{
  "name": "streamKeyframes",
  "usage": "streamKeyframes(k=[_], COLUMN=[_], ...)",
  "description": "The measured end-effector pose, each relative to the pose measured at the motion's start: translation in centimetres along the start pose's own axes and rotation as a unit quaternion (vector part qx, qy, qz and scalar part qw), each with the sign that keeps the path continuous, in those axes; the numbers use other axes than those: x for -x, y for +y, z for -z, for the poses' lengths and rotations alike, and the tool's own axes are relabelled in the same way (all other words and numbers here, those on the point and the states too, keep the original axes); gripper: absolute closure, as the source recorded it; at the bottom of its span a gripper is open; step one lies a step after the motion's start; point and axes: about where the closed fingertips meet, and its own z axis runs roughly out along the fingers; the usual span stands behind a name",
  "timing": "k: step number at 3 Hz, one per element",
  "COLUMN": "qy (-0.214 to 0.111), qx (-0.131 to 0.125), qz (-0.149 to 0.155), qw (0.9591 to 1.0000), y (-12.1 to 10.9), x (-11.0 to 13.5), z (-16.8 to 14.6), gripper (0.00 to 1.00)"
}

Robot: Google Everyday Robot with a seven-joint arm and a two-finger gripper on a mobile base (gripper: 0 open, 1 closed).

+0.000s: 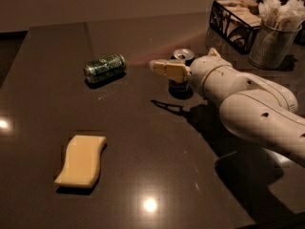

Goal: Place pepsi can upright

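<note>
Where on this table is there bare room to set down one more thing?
The widest bare patch is the front middle of the table, between the yellow sponge and the arm. Another lies at the far left, behind the green can. The far right is crowded: the pepsi can, the gripper close by it, the wire basket and the metal cup.
</note>
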Motion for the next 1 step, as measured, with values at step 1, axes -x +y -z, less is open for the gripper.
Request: streamKeyframes(k=[1], qy=[0.000], qx=[0.000], qz=[0.000], qw=[1.0000], y=[-0.01], x=[-0.01], z=[0.00], gripper=[0.00])
